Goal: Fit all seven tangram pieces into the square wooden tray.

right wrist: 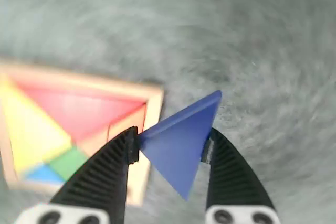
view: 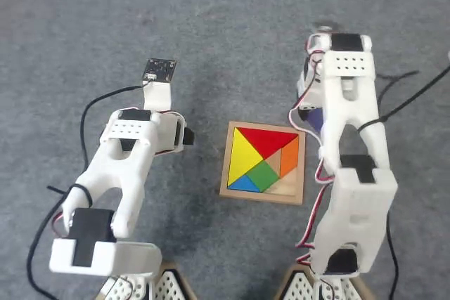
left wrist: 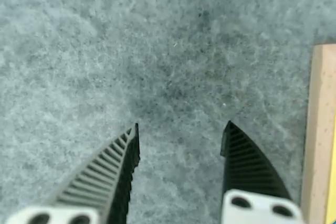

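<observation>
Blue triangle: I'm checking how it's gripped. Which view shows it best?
The right wrist view: the blue triangle shows nearly whole, clamped in the right gripper. In the high view the right arm hides all but a sliver. The left wrist view faces mat and the tray edge.

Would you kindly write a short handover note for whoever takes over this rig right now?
Left gripper: open and empty, over the grey carpet beside the tray.
Right gripper: fingers shut on the dark blue triangle, just off a tray corner.
Done: red piece, yellow piece, green piece, orange piece and light blue piece lie in the tray.
Left: a bare wood patch shows in the tray corner nearest the right arm's base; the held triangle probably goes there. I cannot tell whether another piece is missing.
</observation>
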